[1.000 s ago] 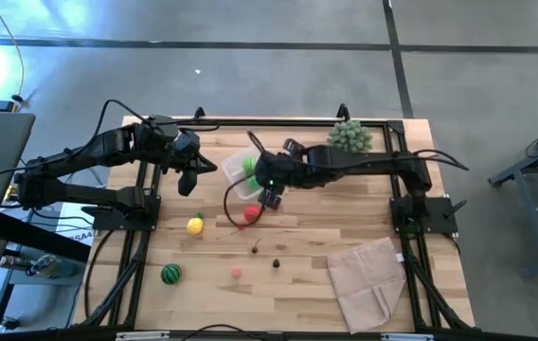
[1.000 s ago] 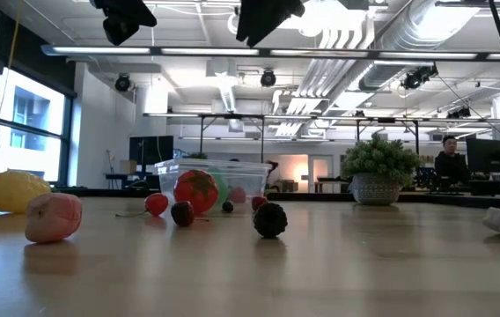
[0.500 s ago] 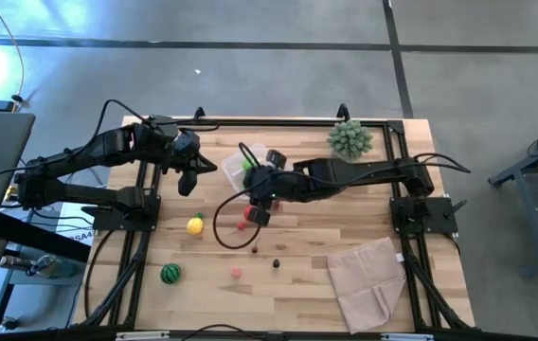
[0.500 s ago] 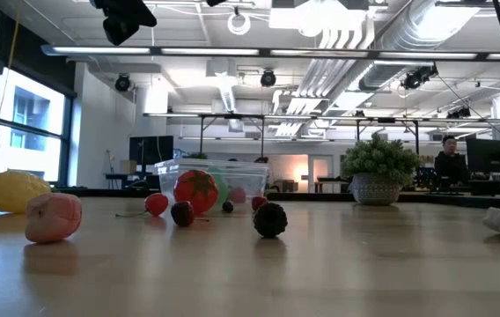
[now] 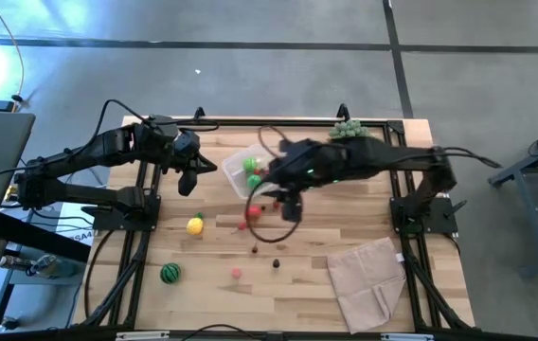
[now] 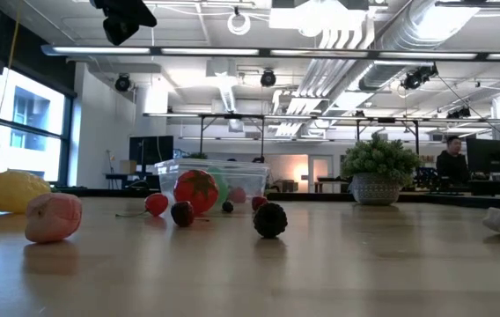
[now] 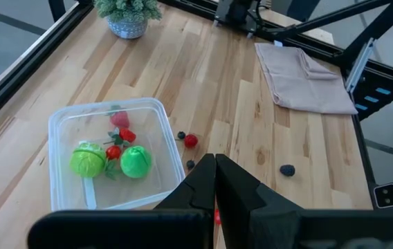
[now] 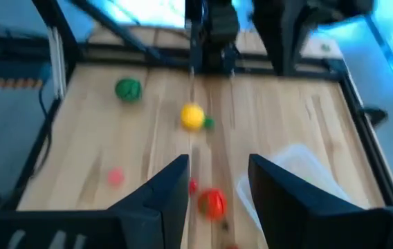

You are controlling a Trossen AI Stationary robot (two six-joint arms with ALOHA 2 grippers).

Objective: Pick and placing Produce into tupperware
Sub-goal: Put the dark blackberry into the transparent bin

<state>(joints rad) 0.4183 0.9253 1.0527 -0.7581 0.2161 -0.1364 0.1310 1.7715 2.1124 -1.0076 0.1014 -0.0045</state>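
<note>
The clear tupperware stands at the far middle of the table with two green rounds and small red berries inside. On the table lie a red tomato, a yellow lemon, a striped melon ball, a pink fruit and a dark berry. My right gripper hangs open and empty above the tomato, just near of the tub. My left gripper is shut and waits left of the tub, holding nothing.
A spiky potted plant stands at the far right corner. A beige folded cloth lies at the near right. A small red berry lies beside the tub. A loop of the right arm's cable hangs by the tomato.
My right gripper has risen, leaving the top of the low view, and has swung a little while its wrist turned. The left arm and the produce have kept still.
</note>
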